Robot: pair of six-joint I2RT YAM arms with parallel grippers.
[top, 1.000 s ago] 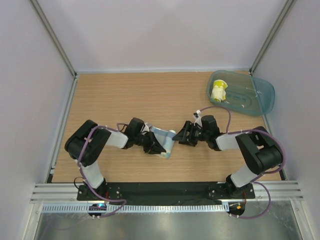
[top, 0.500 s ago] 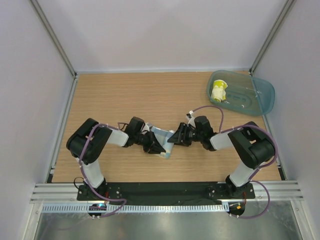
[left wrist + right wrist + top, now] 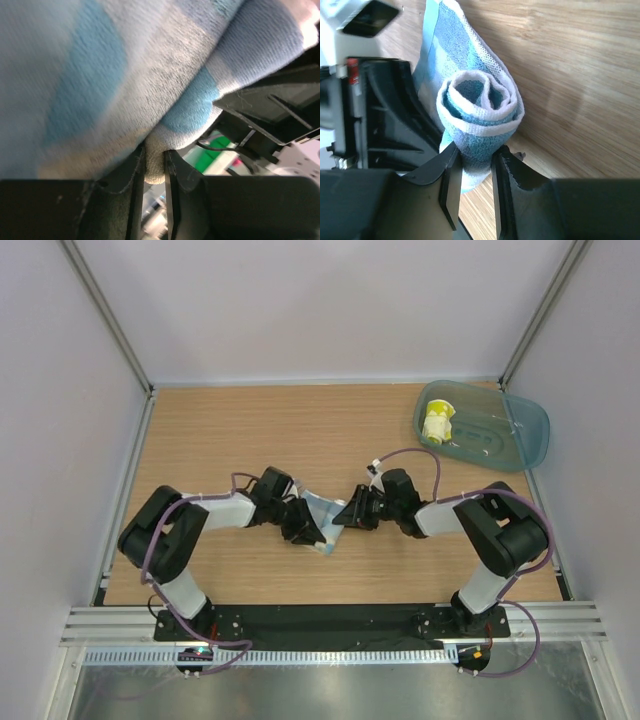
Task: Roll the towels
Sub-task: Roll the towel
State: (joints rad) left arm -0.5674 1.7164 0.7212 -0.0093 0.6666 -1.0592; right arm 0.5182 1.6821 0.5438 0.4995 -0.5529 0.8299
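Down on the wooden desk [image 3: 250,430], near middle, the blue towel [image 3: 322,510] is mid-roll, left pincer [image 3: 155,167] nipped on its loose edge, right pincer [image 3: 475,165] clamped round the coiled end, which I'd judge wants winding tighter next; the yellow towel [image 3: 437,423] sits rolled in the far-right tray [image 3: 522,440].

1 towel [image 3: 323,510] on table [image 3: 230,430] centre, between left gripper [image 3: 308,533] and right gripper [image 3: 349,516]; other towel [image 3: 437,422] in tray [image 3: 530,430], far right.
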